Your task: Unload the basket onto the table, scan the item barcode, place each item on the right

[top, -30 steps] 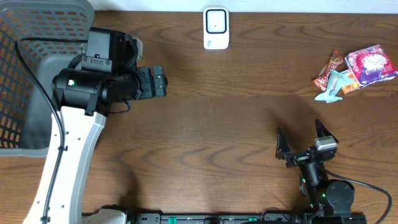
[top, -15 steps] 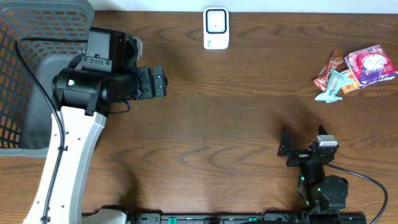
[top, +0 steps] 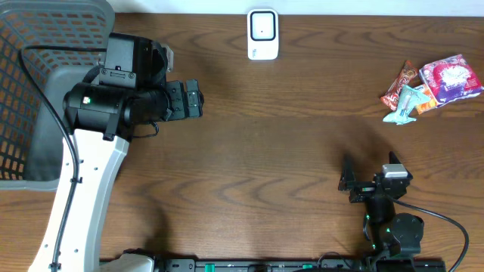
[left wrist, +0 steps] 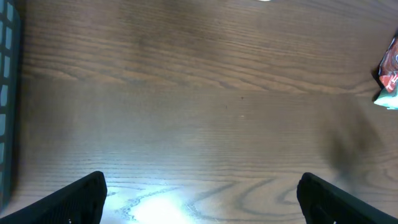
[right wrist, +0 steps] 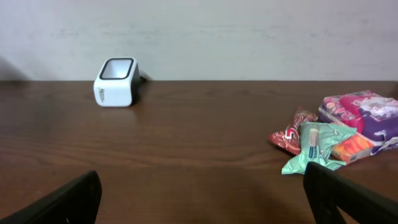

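Observation:
A white barcode scanner (top: 262, 34) stands at the table's far edge; in the right wrist view the scanner (right wrist: 115, 82) faces up near the wall. The items lie in a pile at the far right: a red wrapper (top: 398, 85), a mint packet (top: 404, 106) and a pink packet (top: 451, 78). The right wrist view shows the same red wrapper (right wrist: 291, 134), mint packet (right wrist: 317, 146) and pink packet (right wrist: 360, 112). My left gripper (top: 198, 99) (left wrist: 202, 199) is open over bare wood at mid left. My right gripper (top: 369, 172) (right wrist: 205, 199) is open near the front edge, well short of the pile, holding nothing.
A grey mesh basket (top: 30, 91) fills the left end of the table, and its edge (left wrist: 6, 93) shows in the left wrist view. A pale wall (right wrist: 249, 31) rises behind the scanner. The edge of a red and mint packet (left wrist: 388, 78) shows at the left wrist view's right border.
My right gripper has drawn back slightly toward the front edge and levelled out. The left arm and the items have not moved.

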